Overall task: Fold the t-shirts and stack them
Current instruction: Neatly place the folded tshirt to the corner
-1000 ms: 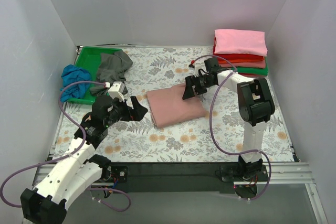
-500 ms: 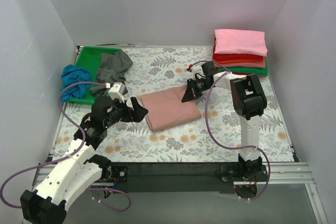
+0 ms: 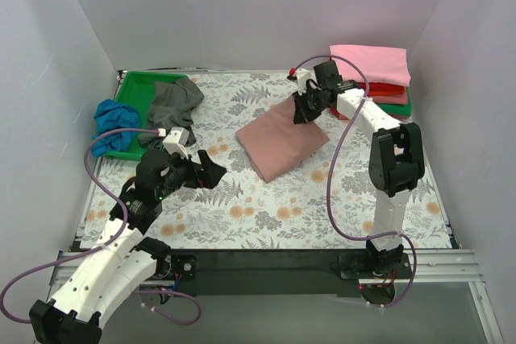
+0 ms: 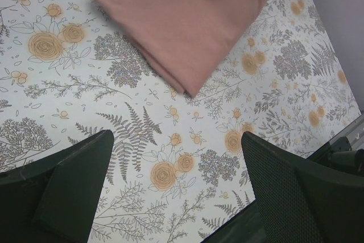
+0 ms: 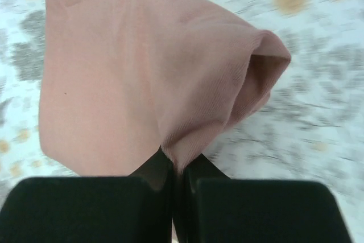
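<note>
Fabric of dusty-pink t-shirt sits pinched in right gripper; left gripper gapes wide.

Left arm: bent low, reaching forward. Left pincer: fingers spread wide, holding nothing. Right arm: stretched far forward, forearm raised. Right pincer: fingers pressed together on a fold of dusty-pink t-shirt.

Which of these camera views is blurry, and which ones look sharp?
Right wrist view: the floral table covering is smeared, while the dusty-pink t-shirt looks fairly crisp. Left wrist view: sharp, with the flower print clearly drawn. Top external view: sharp and evenly lit, with only soft shadows.
</note>
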Robot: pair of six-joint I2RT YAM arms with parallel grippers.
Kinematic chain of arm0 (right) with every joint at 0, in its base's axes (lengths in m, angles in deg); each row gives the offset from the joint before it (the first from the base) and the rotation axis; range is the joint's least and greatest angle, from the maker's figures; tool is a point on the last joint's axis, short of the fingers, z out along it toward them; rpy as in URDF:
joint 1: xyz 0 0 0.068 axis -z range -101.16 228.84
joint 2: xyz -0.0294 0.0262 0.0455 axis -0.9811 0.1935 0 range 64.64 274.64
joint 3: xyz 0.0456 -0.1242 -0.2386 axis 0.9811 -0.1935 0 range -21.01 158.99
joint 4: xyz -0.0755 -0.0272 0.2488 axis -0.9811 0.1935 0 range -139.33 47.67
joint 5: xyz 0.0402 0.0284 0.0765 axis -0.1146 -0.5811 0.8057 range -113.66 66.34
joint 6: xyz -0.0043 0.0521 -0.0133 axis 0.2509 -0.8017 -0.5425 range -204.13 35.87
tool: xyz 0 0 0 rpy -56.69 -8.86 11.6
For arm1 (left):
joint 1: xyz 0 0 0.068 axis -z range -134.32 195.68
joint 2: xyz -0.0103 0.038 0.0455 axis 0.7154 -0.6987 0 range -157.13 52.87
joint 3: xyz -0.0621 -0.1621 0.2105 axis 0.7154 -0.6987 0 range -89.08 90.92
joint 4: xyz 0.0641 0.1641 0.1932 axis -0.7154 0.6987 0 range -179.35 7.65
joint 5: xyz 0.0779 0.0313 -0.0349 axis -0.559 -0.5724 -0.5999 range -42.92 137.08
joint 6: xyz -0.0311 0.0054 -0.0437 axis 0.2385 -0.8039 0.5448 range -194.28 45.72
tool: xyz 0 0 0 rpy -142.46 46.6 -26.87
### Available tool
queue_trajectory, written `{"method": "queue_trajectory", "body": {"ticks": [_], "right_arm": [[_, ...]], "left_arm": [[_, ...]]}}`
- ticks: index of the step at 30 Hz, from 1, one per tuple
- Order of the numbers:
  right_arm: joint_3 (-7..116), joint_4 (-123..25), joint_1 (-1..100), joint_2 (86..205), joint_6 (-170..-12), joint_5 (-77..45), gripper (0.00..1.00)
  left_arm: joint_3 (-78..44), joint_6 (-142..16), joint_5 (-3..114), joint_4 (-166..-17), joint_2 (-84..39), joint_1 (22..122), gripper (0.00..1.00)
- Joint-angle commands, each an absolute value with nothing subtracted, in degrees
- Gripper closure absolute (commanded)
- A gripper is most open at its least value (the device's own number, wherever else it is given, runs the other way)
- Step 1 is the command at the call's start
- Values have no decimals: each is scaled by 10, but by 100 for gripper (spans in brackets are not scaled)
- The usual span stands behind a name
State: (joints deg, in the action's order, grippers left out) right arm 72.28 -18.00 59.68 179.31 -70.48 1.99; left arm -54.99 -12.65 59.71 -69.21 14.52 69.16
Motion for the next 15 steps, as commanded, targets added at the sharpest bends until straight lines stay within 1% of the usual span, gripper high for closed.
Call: {"method": "queue_trajectory", "body": {"ticks": [1, 8, 15], "right_arm": [[756, -187, 588, 1758, -627, -155, 99], [767, -251, 569, 1727, -579, -291, 99], [797, -313, 560, 1713, -534, -376, 99]], "left_arm": [[-557, -129, 601, -691, 152, 693, 5], [-559, -128, 603, -693, 159, 693, 6], [-560, -128, 605, -697, 163, 693, 6]]}}
